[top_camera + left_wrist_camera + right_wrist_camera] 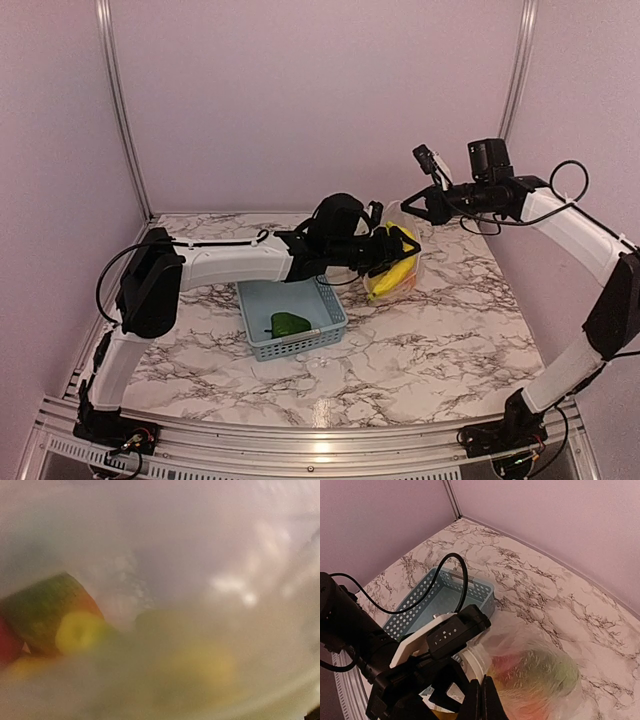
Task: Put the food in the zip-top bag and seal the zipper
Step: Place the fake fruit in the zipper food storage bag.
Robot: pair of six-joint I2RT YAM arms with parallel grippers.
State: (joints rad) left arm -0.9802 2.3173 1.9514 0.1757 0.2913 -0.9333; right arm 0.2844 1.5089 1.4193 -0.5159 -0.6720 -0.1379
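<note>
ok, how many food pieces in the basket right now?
1. A green piece lies by the front wall of the basket, about mid-width. The left arm covers the basket's far edge, so another could be hidden there.

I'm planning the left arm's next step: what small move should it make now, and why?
Probably draw the left gripper away from the zip-top bag mouth, toward the basket. A green piece lies in the basket, not yet bagged, while the right gripper pinches the bag's top edge, holding it up with other food inside.
</note>
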